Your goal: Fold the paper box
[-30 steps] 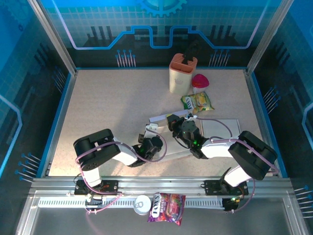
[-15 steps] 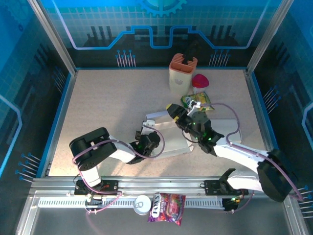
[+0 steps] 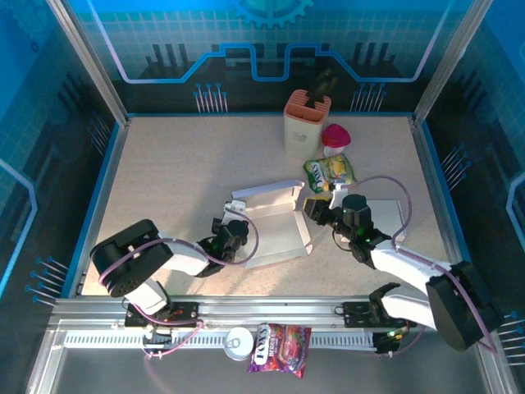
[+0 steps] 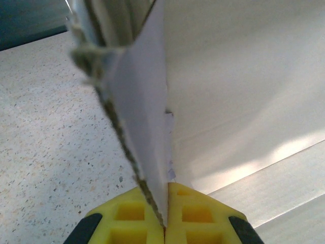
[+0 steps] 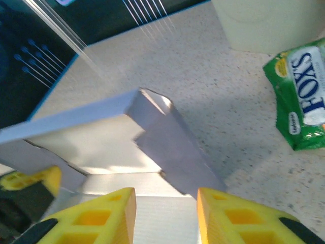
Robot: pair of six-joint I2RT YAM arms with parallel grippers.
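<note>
1. White card: the paper box [image 3: 275,230] sits open in the middle of the table [image 3: 180,172], between the two arms.
2. Its far wall stands up and both side walls look raised. The near part lies flat, so I'd judge the folding about halfway, with the walls to lock and the near side to close.
3. At the box's left wall, the left gripper [image 4: 165,223] is pressed together, pinching the wall by its edge.
4. On the other side, the right gripper [image 5: 166,195] is spread, with the right wall's corner just ahead of the gap. It does not look gripped.
5. Beyond the box's right corner lies a green sweet packet [image 5: 304,104] reading "FOXS". The purple packet [image 3: 279,346] on the near rail has lettering too small to read.
</note>
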